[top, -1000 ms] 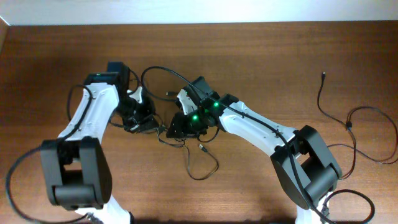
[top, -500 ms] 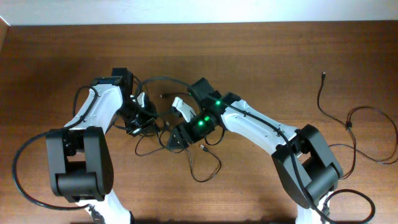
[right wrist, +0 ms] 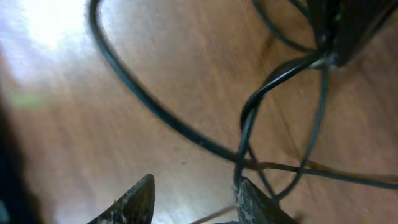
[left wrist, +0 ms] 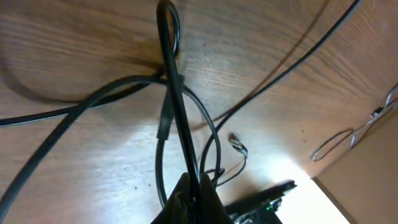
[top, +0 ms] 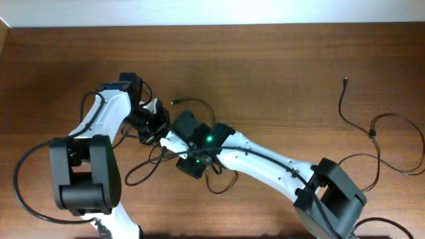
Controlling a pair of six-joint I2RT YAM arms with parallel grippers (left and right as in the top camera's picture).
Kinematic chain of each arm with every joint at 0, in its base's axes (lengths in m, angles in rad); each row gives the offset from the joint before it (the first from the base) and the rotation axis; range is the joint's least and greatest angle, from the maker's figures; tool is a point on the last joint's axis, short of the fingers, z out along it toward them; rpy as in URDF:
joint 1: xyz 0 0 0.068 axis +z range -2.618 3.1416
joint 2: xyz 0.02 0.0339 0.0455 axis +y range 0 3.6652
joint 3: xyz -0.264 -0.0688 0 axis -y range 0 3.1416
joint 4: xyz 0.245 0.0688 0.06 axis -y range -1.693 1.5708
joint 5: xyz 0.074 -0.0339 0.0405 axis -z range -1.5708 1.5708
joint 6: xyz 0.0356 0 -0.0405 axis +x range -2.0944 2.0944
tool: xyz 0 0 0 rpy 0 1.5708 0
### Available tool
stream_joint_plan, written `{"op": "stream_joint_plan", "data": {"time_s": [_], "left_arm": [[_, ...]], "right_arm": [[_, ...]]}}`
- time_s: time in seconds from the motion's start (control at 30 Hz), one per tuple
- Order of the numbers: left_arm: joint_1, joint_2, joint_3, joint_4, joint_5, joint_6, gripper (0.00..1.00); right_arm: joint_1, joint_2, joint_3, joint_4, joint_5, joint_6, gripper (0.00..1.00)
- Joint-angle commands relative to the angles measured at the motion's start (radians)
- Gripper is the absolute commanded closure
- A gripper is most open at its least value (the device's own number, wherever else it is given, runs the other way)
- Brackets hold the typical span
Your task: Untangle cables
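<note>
Overhead: right gripper (top: 190,164) has swung down-left to frame centre, jaws apart, empty; left gripper (top: 154,128) clamped on thin black flexible cords (left wrist: 174,87); we judge regrasp coming.

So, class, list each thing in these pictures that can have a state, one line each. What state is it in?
left gripper, shut on a cable
held cable, pinched at one spot, running straight out from the closed fingers
centre cables, looped and crossed over one another, tangled
right gripper, open, holding nothing
right-side cables, lying loose, apart from the tangle
</note>
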Motion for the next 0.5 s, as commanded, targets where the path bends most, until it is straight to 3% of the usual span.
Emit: {"op": "stream_joint_plan", "data": {"time_s": [0.0,0.3,0.47], "left_arm": [[0.002,0.017,-0.005,-0.005,0.037,-0.01,1.0],[0.002,0.017,-0.005,-0.011,0.043,-0.01,1.0],[0.002,0.017,-0.005,-0.015,0.069,-0.01,1.0]], "right_arm": [[0.006,-0.006,0.01,0.019,0.113,0.0,0.57],[0.006,0.01,0.005,0.043,0.134,0.0,0.59],[0.006,0.01,-0.028,0.063,0.134,0.0,0.64]]}}
